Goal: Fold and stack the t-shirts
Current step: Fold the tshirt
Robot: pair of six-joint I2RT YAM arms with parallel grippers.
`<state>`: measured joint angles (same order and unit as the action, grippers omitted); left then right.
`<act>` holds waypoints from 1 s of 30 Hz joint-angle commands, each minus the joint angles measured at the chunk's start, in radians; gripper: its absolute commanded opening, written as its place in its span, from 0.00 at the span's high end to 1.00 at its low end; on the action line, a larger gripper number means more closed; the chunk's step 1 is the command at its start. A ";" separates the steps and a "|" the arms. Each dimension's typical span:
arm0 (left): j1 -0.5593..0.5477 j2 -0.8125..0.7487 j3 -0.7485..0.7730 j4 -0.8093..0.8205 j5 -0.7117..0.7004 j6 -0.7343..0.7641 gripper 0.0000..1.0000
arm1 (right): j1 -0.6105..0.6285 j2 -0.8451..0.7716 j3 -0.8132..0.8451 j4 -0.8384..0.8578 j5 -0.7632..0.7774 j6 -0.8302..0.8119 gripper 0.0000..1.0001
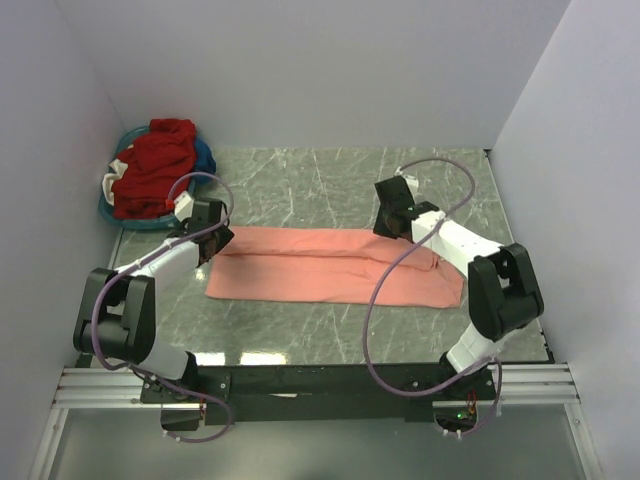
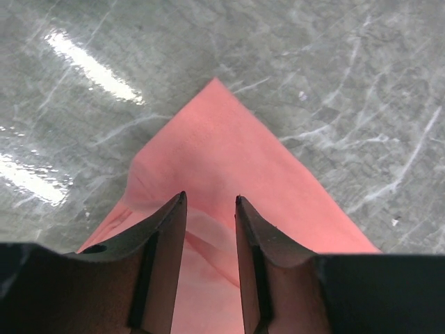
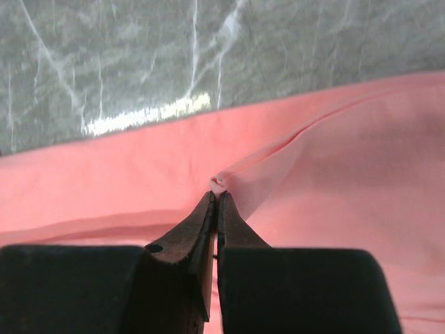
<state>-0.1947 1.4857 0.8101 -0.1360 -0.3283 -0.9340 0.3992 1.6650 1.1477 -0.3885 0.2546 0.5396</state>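
Note:
A salmon-pink t-shirt (image 1: 330,268) lies folded into a long strip across the middle of the marble table. My left gripper (image 1: 215,234) is at the strip's left end. In the left wrist view it (image 2: 210,200) stands open just above the cloth, and the shirt's pointed corner (image 2: 226,132) lies ahead of the fingertips. My right gripper (image 1: 390,226) is at the far edge near the right end. In the right wrist view it (image 3: 217,195) is shut on a small pinch of the pink cloth (image 3: 334,160), which pulls up a ridge. A dark red t-shirt (image 1: 155,168) is piled in the basket, with blue cloth (image 1: 206,156) to the right of it.
The round teal basket (image 1: 118,218) stands in the back left corner against the walls. White walls close in the table on the left, back and right. Purple cables loop from both arms. Bare marble table (image 1: 300,180) shows behind and in front of the pink strip.

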 commanded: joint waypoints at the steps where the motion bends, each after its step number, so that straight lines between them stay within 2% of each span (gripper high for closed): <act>1: 0.014 -0.001 -0.023 0.030 0.009 -0.011 0.60 | 0.018 -0.089 -0.077 0.054 -0.008 0.040 1.00; 17: 0.034 -0.016 -0.104 0.091 0.046 -0.012 0.68 | 0.072 -0.470 -0.486 0.229 -0.055 0.180 1.00; 22: 0.034 -0.027 -0.118 0.102 0.052 -0.012 0.69 | 0.090 -0.545 -0.612 0.309 -0.098 0.243 1.00; 25: 0.034 -0.038 -0.118 0.104 0.054 -0.009 0.69 | 0.098 -0.568 -0.663 0.356 -0.133 0.272 0.92; 26: 0.034 -0.039 -0.118 0.104 0.055 -0.006 0.69 | 0.104 -0.576 -0.674 0.372 -0.153 0.279 0.84; 30: 0.034 -0.056 -0.115 0.113 0.067 0.003 0.68 | 0.121 -0.597 -0.687 0.385 -0.167 0.292 0.68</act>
<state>-0.1650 1.4757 0.6987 -0.0643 -0.2813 -0.9375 0.5041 1.1053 0.4610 -0.0868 0.1028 0.8013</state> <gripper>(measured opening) 0.314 0.297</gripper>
